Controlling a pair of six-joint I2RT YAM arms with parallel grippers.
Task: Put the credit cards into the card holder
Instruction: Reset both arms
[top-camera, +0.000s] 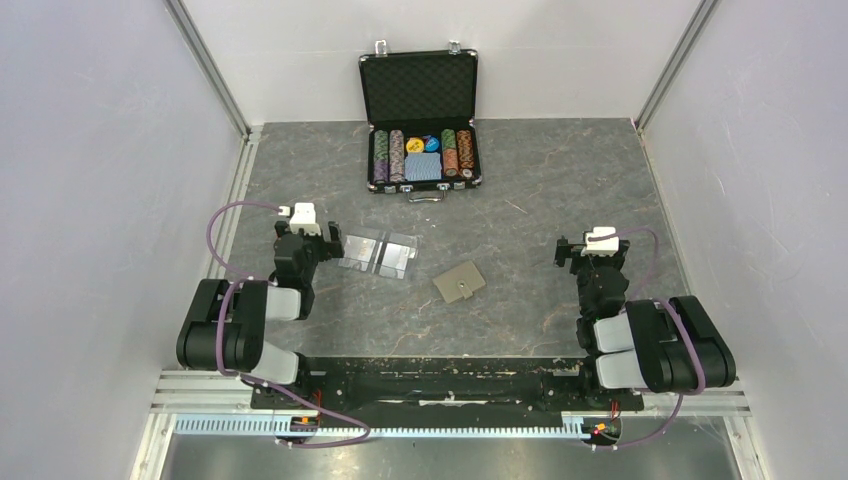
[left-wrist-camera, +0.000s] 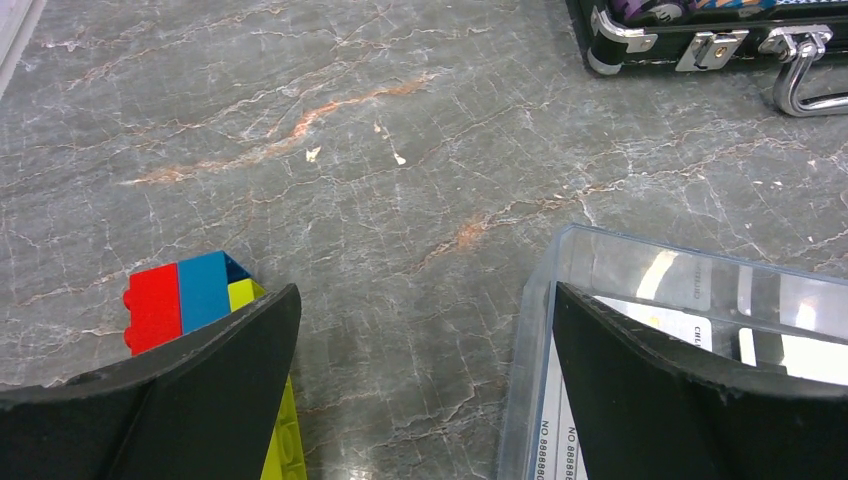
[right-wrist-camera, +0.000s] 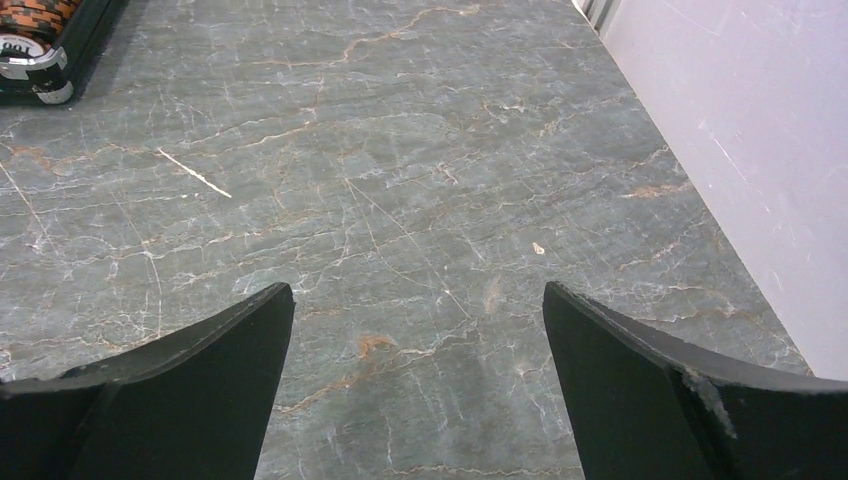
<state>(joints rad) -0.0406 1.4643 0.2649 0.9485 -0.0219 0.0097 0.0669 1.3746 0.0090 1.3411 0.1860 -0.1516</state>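
Two arms sit at the bottom of the top view. The left arm (top-camera: 235, 325) and the right arm (top-camera: 655, 345) are black with light grey parts. Each has a small white block (top-camera: 303, 213) on top near its tip. A thin purple cable (top-camera: 214, 235) loops along each arm. In the wrist views the fingers (left-wrist-camera: 190, 400) are wide, black and curved.

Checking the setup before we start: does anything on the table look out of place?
A small cluster of red, blue and yellow-green toy bricks lies on the grey marble-patterned table right by the open left gripper, partly hidden behind its finger. It has no part in a card task. Nothing looks spilled or damaged.
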